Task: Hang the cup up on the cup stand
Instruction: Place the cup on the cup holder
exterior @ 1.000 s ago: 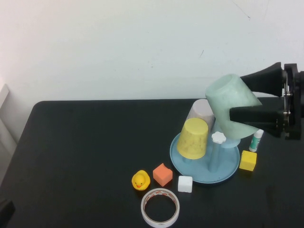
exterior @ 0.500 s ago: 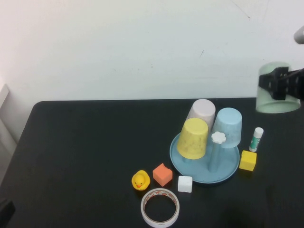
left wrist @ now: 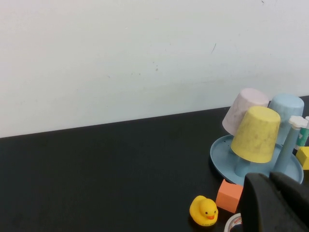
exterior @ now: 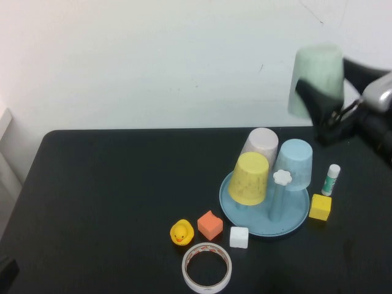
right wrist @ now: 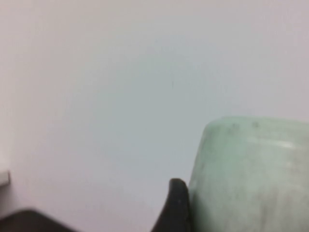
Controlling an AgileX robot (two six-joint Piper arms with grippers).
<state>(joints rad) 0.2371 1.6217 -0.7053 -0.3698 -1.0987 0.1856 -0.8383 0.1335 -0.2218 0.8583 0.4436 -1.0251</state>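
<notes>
**Mint cup held high to the right of the stand**

The right gripper [exterior: 324,107] is gripping the pale mint-green plastic tumbler [exterior: 316,78] upside down, high at two o'clock from the light blue pegged cup stand [exterior: 264,211]. With three pegs apparently taken, a misaimed descent could be knocking the yellow cup [exterior: 250,178]. The left wrist view is showing the closed, empty left gripper [left wrist: 275,203].

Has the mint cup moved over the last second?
Yes. The right gripper has carried the mint cup sideways toward the stand; it now hangs high to the right of it. Left gripper stays parked, shut.
</notes>
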